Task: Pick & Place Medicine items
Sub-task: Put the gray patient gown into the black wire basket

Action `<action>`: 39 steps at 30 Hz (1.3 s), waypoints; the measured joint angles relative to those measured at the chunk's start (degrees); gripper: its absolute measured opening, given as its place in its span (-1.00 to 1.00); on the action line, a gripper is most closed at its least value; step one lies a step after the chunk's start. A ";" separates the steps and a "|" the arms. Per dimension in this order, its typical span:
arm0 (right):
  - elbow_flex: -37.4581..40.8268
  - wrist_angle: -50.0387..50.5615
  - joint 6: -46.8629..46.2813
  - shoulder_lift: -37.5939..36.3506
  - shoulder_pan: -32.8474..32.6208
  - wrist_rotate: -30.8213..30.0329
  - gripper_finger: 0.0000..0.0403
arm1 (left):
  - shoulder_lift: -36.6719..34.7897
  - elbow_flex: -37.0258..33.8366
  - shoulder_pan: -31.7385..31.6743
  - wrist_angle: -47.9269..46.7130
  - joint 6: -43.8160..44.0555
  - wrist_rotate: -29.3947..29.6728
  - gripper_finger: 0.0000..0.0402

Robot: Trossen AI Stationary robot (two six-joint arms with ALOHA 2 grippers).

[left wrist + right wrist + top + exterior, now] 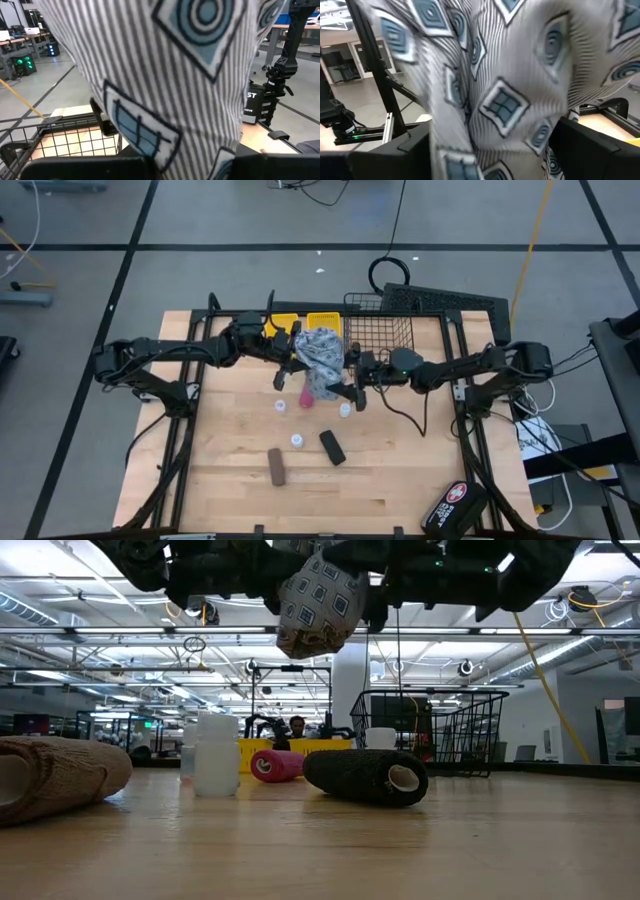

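Note:
The blue-white patterned pouch (pixel 322 358) hangs in the air between both arms and shows at the top of the low view (pixel 320 600). My left gripper (pixel 296 352) is shut on its left side, and my right gripper (pixel 349 376) is shut on its right side. Below it on the table lie the magenta tube (pixel 305 397), three white bottles (pixel 281 406) (pixel 345 410) (pixel 297 441), the black block (pixel 332 447) and the brown block (pixel 276 466). My left gripper holds the pouch's side (pixel 190 150) pinched between its two fingers (pixel 85 170), coming level from the table's left. The pouch is lifted clear of the table and fills the wrist view. My right gripper has the pouch's other side (pixel 500 125) between its fingers (pixel 590 150), which stand wide apart, coming level from the table's right. The cloth bulges between them, and the pouch hangs clear of the table.
A black wire basket (pixel 385 330) stands at the far edge behind the right gripper, with two yellow bins (pixel 300 323) to its left. The black case with the red-white cross (pixel 455 505) sits at the near right corner. Bare wood lies along the near left.

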State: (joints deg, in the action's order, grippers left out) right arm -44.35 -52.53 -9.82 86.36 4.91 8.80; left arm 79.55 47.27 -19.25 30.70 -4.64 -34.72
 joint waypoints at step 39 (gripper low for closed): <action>-1.12 -0.55 3.02 1.50 -0.20 -7.20 0.56 | 0.09 0.00 0.29 -0.63 0.20 2.01 -0.67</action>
State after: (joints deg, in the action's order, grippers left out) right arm -45.47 -53.08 -6.81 87.86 4.71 1.60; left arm 79.64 47.27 -18.95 30.06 -4.45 -32.71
